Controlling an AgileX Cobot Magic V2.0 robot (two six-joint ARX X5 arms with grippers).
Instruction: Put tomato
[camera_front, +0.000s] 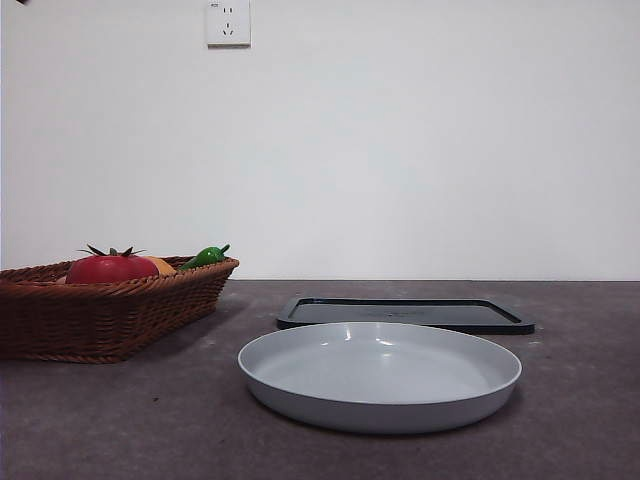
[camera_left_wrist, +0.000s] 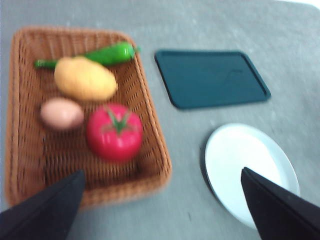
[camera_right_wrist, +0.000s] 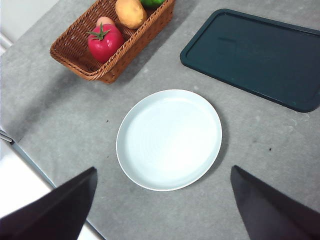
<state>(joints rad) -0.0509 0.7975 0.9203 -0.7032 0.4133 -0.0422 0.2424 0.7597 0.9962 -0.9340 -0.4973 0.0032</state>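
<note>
The red tomato (camera_front: 111, 267) (camera_left_wrist: 114, 132) (camera_right_wrist: 105, 42) with its green calyx lies in a brown wicker basket (camera_front: 110, 310) (camera_left_wrist: 30, 165) (camera_right_wrist: 75, 55) at the table's left. High above the basket's near end hangs my left gripper (camera_left_wrist: 160, 210), open, holding nothing. My right gripper (camera_right_wrist: 162, 205) is also open and high, above the white plate (camera_front: 380, 375) (camera_left_wrist: 250, 172) (camera_right_wrist: 169, 139). Neither gripper shows in the front view.
Beside the tomato in the basket lie a yellow potato (camera_left_wrist: 85, 79) (camera_right_wrist: 131, 12), a pinkish egg (camera_left_wrist: 61, 113) and a green pepper (camera_front: 205, 256) (camera_left_wrist: 107, 54). A dark green tray (camera_front: 405, 314) (camera_left_wrist: 212, 78) (camera_right_wrist: 255, 57) lies behind the plate.
</note>
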